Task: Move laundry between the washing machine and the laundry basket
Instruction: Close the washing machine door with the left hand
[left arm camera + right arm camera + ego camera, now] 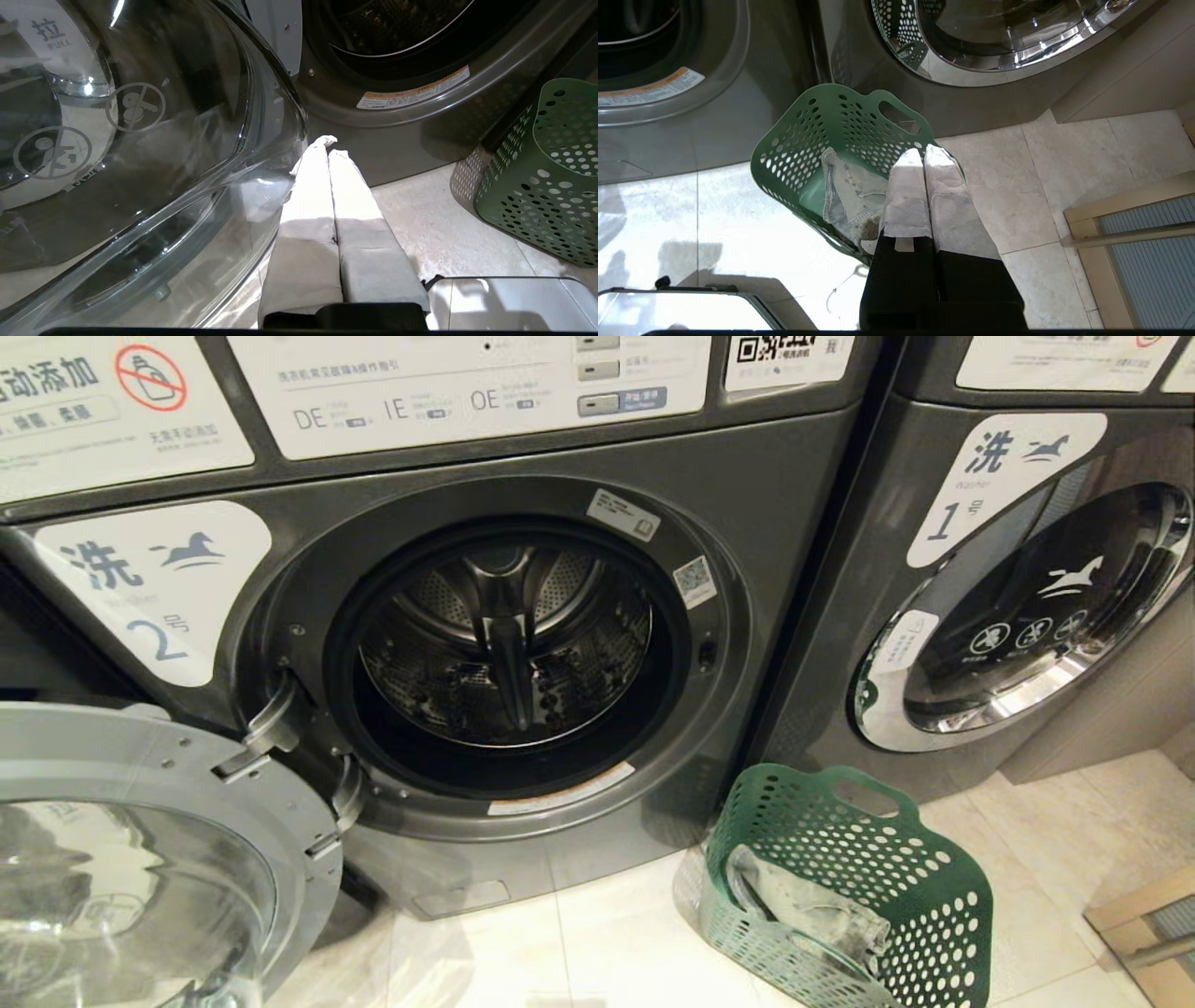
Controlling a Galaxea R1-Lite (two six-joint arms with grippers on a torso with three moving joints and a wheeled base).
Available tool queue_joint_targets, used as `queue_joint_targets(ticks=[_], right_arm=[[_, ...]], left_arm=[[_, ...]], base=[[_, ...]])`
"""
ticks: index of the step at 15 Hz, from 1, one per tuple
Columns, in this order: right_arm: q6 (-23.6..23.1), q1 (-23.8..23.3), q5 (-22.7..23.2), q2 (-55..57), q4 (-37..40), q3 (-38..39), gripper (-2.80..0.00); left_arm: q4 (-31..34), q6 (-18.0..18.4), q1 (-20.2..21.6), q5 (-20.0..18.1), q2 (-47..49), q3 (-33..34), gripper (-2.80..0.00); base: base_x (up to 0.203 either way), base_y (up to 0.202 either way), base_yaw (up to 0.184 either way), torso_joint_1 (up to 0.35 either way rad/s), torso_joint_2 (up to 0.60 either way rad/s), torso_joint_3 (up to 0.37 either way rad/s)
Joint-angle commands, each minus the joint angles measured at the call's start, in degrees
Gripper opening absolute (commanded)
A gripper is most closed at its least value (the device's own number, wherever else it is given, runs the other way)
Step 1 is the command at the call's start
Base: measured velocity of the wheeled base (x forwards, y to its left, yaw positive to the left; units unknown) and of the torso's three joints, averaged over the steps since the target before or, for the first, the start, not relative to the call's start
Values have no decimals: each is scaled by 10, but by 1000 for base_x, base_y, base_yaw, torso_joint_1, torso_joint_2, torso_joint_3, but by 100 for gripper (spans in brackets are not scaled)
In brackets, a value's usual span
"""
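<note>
You saw the right gripper [924,151], fingers pressed together, above the laundry basket [808,140] holding the laundry [847,200]; the left gripper [329,144] was likewise closed.

A second washer [943,644], dark grey and marked 1 on a white label [1004,476], stands to the right with its chrome-rimmed glass door [1036,616] shut. White panels with printed characters [467,378] run along the top of the machines, one carrying a QR code [784,350], another a red no-detergent sign [151,376]. The floor [616,943] is pale glossy tile. At the far right, low down, sits a beige-framed unit with a ribbed blue-grey panel [1148,261]. A beige panel stands to the right of that washer.
</note>
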Motion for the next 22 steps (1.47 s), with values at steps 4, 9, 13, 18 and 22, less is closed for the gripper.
queue_joint_targets(ticks=[4,9,13,18,22], right_arm=[[-1,0,0,-3,0,8,-280],[-11,0,0,-3,-1,16,-280],[-42,-1,1,-8,-3,29,-280],[-42,-1,3,-9,-3,34,-280],[-42,-1,2,-9,-12,53,-280]], left_arm=[[0,-2,0,0,0,1,-280],[0,-1,0,0,-1,1,-280],[0,-1,0,0,0,1,-280],[0,-1,0,0,0,1,-280],[1,-3,0,0,-1,1,-280]], base=[[0,0,0,4,0,201],[0,0,0,3,2,202],[0,0,0,2,-1,167],[0,0,0,2,1,21],[0,0,0,0,0,0]])
